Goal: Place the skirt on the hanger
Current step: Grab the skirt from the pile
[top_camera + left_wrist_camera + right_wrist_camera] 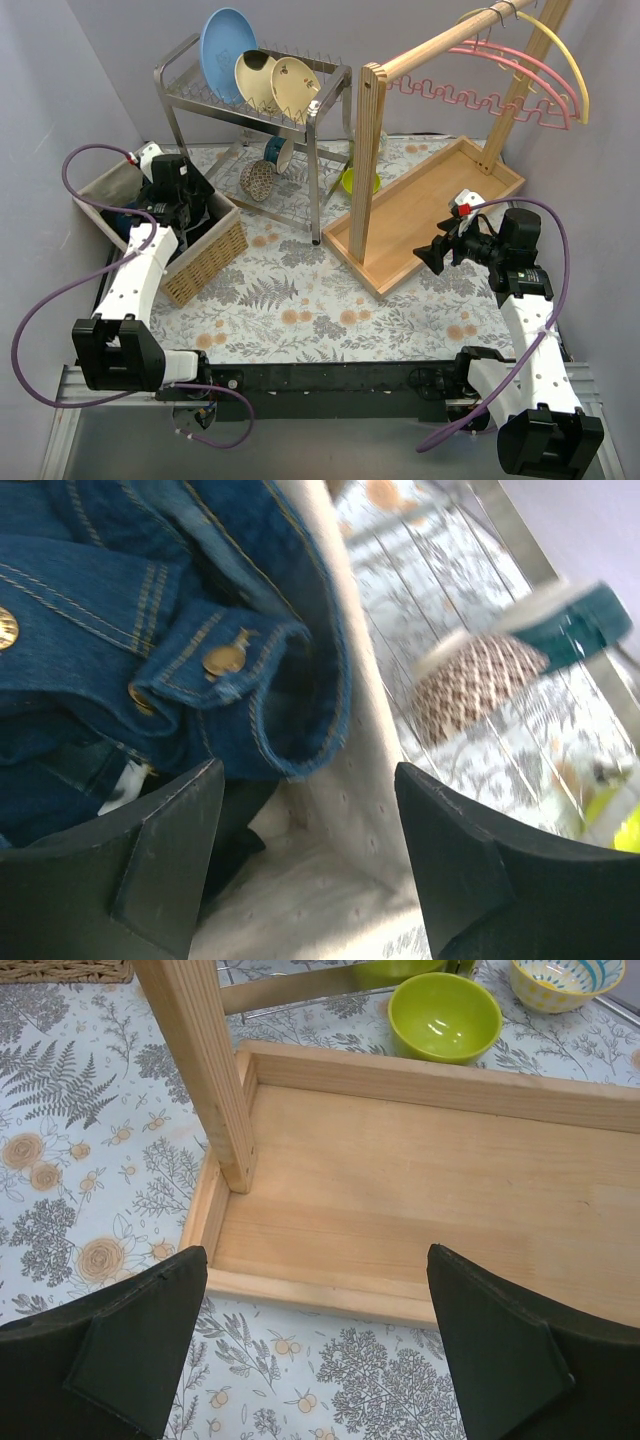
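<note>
Left claw [307, 780] gapes over denim skirt [110, 590], brass buttons [225, 660] blurred.

Top camera: high behind my bases, looking down over whole table [300, 300]. Left wrist: close, past left fingers [150, 870] into basket [350, 780]. Right wrist: near, down onto tray [420, 1200]; top shares both.

Basket liner wall [352, 770] crowds left gripper [308, 780] beside skirt [120, 610]; right gripper [316, 1262] faces bare tray floor [420, 1185], post [205, 1070] at left.
</note>
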